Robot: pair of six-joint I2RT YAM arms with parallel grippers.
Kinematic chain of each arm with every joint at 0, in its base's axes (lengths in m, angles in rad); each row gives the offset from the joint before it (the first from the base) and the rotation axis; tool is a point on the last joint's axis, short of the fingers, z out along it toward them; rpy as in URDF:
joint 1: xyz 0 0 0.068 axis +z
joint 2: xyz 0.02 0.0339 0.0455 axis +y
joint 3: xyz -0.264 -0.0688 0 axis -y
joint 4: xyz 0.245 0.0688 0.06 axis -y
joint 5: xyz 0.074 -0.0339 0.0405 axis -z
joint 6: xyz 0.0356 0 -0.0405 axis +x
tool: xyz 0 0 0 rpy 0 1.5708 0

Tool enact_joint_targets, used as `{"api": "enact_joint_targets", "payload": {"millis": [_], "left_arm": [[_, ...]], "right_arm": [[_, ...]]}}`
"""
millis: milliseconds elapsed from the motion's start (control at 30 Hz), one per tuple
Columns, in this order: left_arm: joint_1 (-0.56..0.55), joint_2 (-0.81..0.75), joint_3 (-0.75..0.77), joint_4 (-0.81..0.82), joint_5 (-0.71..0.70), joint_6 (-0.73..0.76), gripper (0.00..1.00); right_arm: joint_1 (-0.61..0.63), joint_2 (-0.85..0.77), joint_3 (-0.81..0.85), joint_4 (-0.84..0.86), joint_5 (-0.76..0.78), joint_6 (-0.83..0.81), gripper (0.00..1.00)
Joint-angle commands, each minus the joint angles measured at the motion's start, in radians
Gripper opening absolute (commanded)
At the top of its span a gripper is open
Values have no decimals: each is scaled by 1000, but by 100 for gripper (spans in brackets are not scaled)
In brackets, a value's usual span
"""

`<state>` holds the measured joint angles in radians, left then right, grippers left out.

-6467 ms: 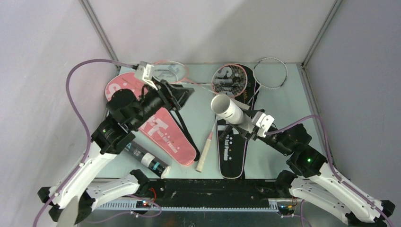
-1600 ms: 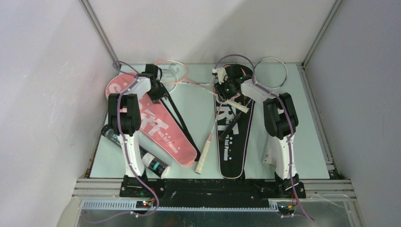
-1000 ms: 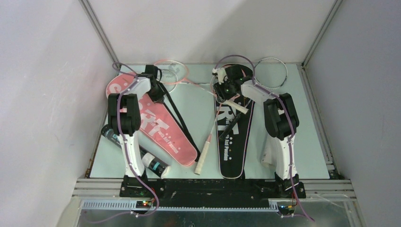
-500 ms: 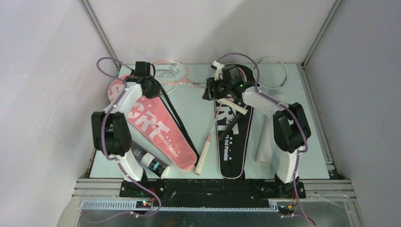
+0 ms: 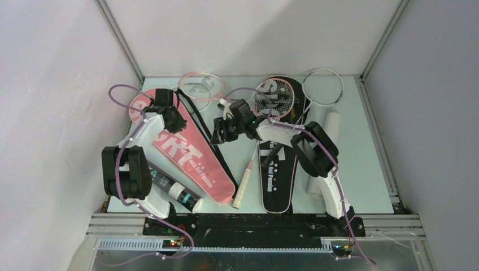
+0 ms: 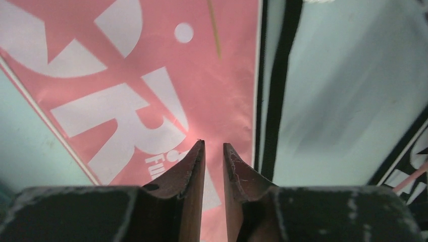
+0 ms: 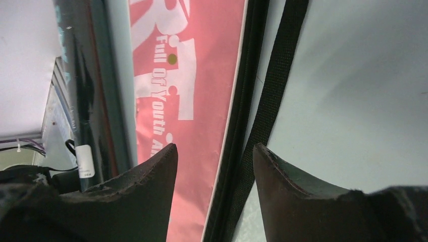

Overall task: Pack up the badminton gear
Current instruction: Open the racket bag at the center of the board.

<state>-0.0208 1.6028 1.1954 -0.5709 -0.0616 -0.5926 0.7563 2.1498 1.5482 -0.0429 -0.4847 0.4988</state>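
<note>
right gripper (image 7: 214,147) open, empty, right over the black strap (image 7: 275,80) that runs lengthwise along the pink cover (image 5: 186,149) edge, strap axis passing through the jaw gap; left gripper (image 6: 214,146) barely parted, empty, above the cover's head end.

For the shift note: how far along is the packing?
Done: nothing; the pink racket lies bare beyond the pink cover, two more rackets across the black cover. In hand: nothing; left gripper barely parted over the pink cover, right gripper open above the black strap. Left: sleeving rackets, stowing the black tube and white tube.
</note>
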Motion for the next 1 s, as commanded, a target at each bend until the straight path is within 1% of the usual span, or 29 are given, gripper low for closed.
{"api": "enact_joint_targets", "payload": {"millis": [0, 200, 333, 500, 567, 600, 667, 700, 767, 800, 867, 967], "left_arm": [[31, -52, -64, 12, -18, 17, 26], [72, -66, -104, 37, -13, 18, 29], [80, -69, -102, 53, -13, 21, 37], [85, -59, -82, 54, -7, 21, 39], [84, -64, -78, 60, -2, 23, 40], [85, -66, -75, 60, -2, 24, 41], [85, -72, -67, 59, -4, 24, 46], [85, -76, -65, 60, -4, 24, 47], [85, -78, -58, 64, 1, 24, 49], [85, -79, -51, 63, 7, 24, 49], [84, -81, -42, 67, 22, 25, 51], [85, -97, -31, 73, 49, 16, 55]], "right_arm": [[34, 76, 87, 66, -15, 44, 59], [46, 162, 158, 9, -7, 17, 59], [49, 183, 177, 16, -29, 19, 59], [52, 214, 194, 33, -35, 33, 53], [52, 231, 197, 61, -43, 39, 48], [51, 237, 198, 81, -56, 44, 44], [52, 246, 202, 94, -71, 48, 38], [51, 248, 203, 95, -73, 47, 36], [51, 243, 203, 98, -73, 47, 29], [52, 239, 202, 104, -74, 41, 15], [51, 215, 191, 122, -73, 26, 0], [55, 139, 167, 148, -52, -1, 0]]}}
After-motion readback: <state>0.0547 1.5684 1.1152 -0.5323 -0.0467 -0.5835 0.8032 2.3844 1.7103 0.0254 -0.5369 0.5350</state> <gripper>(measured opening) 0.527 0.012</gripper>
